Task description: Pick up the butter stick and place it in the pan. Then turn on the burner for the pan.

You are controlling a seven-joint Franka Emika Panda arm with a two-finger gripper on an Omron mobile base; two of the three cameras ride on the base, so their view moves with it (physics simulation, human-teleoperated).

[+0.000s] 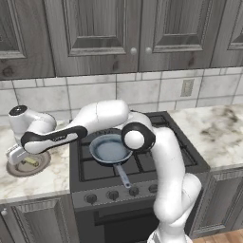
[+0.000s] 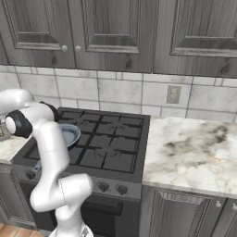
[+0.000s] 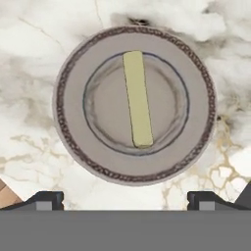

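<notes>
The butter stick (image 3: 138, 99) is a thin pale-yellow bar lying across the middle of a round brown-rimmed plate (image 3: 68, 103) on the marble counter left of the stove. In the left base view the butter stick (image 1: 30, 162) lies on that plate (image 1: 42, 163) with my gripper (image 1: 15, 155) hanging just above it. In the hand view my gripper (image 3: 126, 201) looks straight down at the plate, open, its dark fingertips (image 3: 49, 200) wide apart and holding nothing. The grey-blue pan (image 1: 110, 148) sits on the front left burner, handle toward the front; my arm partly hides the pan (image 2: 72, 134) in the right base view.
The black stove (image 1: 147, 163) carries a row of knobs (image 1: 112, 194) along its front panel. Marble counter (image 2: 194, 148) runs to the right of the stove. Grey wall cabinets (image 1: 102, 33) hang above a tiled backsplash with an outlet (image 1: 187, 87).
</notes>
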